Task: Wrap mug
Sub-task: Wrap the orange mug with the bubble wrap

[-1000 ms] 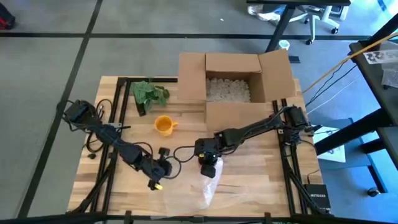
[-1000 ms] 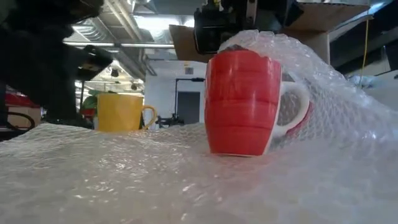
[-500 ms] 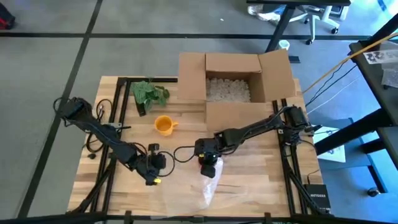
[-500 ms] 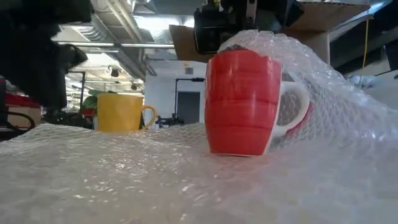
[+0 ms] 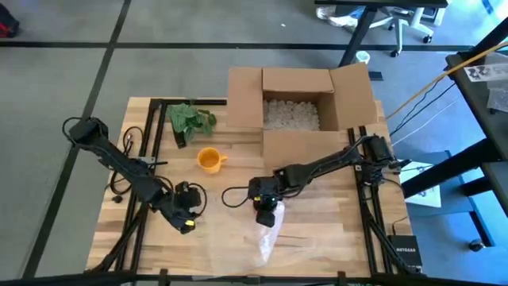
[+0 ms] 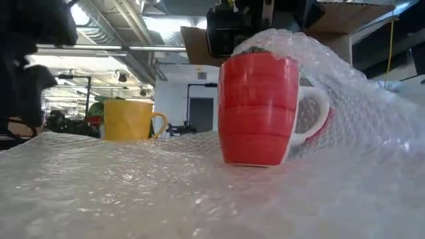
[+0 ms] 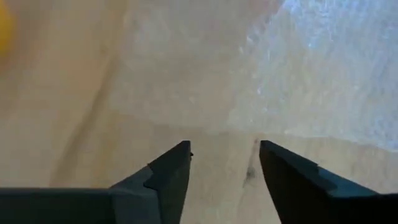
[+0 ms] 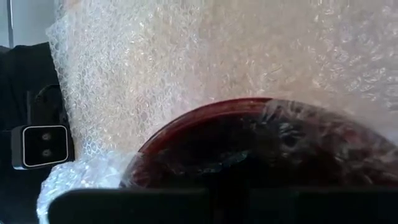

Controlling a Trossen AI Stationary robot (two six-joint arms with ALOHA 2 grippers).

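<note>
The left gripper (image 5: 188, 226) is seen drawn back from the bubble wrap (image 5: 270, 230) toward the worktop's (image 5: 317, 238) left side, jaws parted and empty. One edge of the sheet is thus left unheld, so wrapping is judged incomplete. The red mug (image 6: 255, 109) stands upright on the wrap, film draped over its rim. The right gripper (image 5: 266, 204) hangs over it; jaw state cannot be told. The cardboard box (image 5: 298, 103) holds packing peanuts (image 5: 290, 114). A yellow mug (image 5: 209, 160) sits apart.
</note>
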